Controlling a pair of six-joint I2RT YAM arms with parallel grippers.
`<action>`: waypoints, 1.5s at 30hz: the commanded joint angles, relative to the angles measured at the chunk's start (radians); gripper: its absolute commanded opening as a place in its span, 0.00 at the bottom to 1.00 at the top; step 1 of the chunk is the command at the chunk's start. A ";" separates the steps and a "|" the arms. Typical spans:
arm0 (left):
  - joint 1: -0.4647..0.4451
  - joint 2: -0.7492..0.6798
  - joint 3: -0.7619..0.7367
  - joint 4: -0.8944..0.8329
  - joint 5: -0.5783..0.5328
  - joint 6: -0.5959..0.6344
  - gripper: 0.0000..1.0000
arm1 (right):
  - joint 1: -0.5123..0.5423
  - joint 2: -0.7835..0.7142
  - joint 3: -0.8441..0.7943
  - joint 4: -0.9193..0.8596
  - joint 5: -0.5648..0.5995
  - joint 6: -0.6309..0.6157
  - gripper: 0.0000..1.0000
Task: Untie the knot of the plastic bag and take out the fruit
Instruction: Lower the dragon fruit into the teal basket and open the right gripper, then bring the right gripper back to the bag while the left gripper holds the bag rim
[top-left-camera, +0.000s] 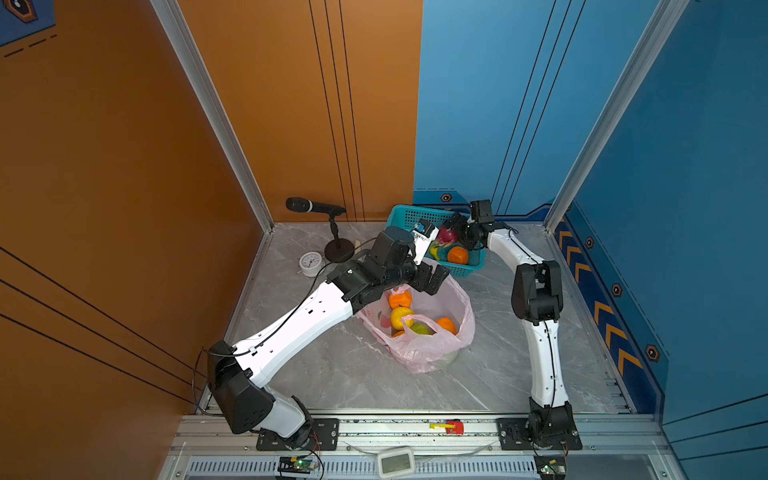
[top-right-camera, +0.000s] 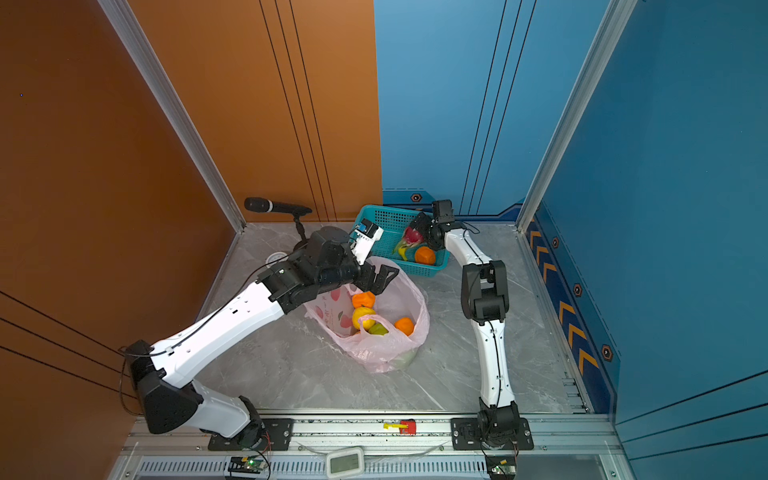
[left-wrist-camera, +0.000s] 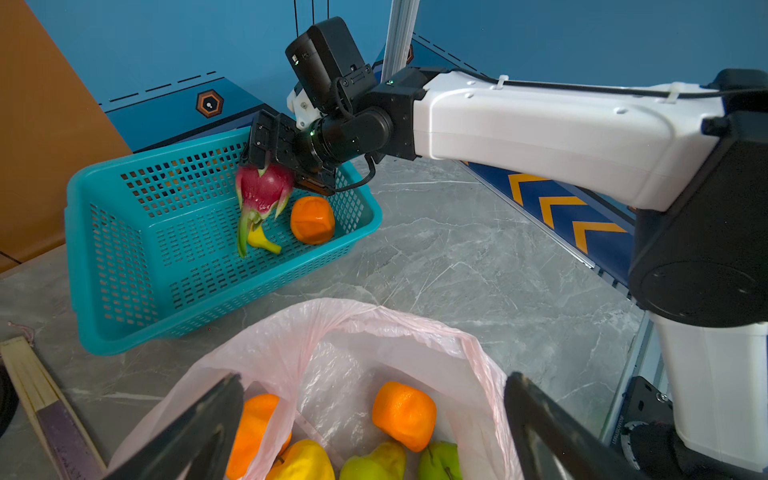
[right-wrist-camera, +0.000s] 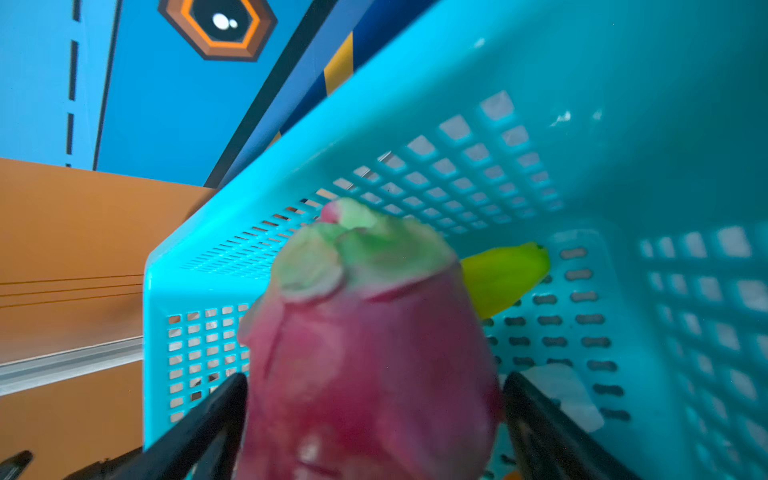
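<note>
**Fruit shared between bag and basket, dragon fruit between the right claw's jaws**

Nearest on the grey marbled worktop (top-left-camera: 332, 382) lay the plastic bag (top-left-camera: 419, 353). It was crumpled, with its mouth gaping upward and 1 loop handle (left-wrist-camera: 305, 374) draped loose across the contents. The left wrist view showed what rested in its bottom:

- 2 oranges (left-wrist-camera: 403, 415)
- 1 yellow citrus (left-wrist-camera: 303, 461)
- 1 green pear (left-wrist-camera: 374, 461)
- 1 round green fruit (left-wrist-camera: 440, 461) right beside the pear

The left claw (left-wrist-camera: 374, 378) hung over the far side of the bag's mouth. Its jaws were spread wide and it held nothing.

Just beyond the bag's far rim stood the teal basket (left-wrist-camera: 108, 249). On its perforated floor lay 1 orange (left-wrist-camera: 311, 220) and, near it, 1 small yellow banana (left-wrist-camera: 262, 241).

The dragon fruit (left-wrist-camera: 264, 189) was inside the basket, its green tip pointing down to the banana. Its magenta body sat between the jaws of the right claw (right-wrist-camera: 374, 382), which reached in over the basket's right wall. The jaws stood 1 on each flank of the fruit, close against it. Whether they gripped it or only flanked it could not be told, and the fruit was blurred in the right wrist view.

Left of the basket, a small round white clock (top-left-camera: 310, 263) sat on the worktop. Behind it stood a black microphone (top-left-camera: 316, 205) on a short stand, well apart from the bag.
</note>
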 joint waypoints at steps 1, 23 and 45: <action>-0.022 -0.028 0.006 0.003 -0.038 0.000 0.99 | -0.011 -0.088 0.022 -0.058 -0.017 -0.026 1.00; -0.085 -0.176 -0.184 -0.015 -0.004 -0.028 0.97 | -0.008 -0.876 -0.514 -0.080 0.057 -0.197 1.00; -0.177 -0.250 -0.520 0.055 -0.167 -0.118 0.70 | 0.191 -1.526 -1.037 -0.245 0.082 -0.266 1.00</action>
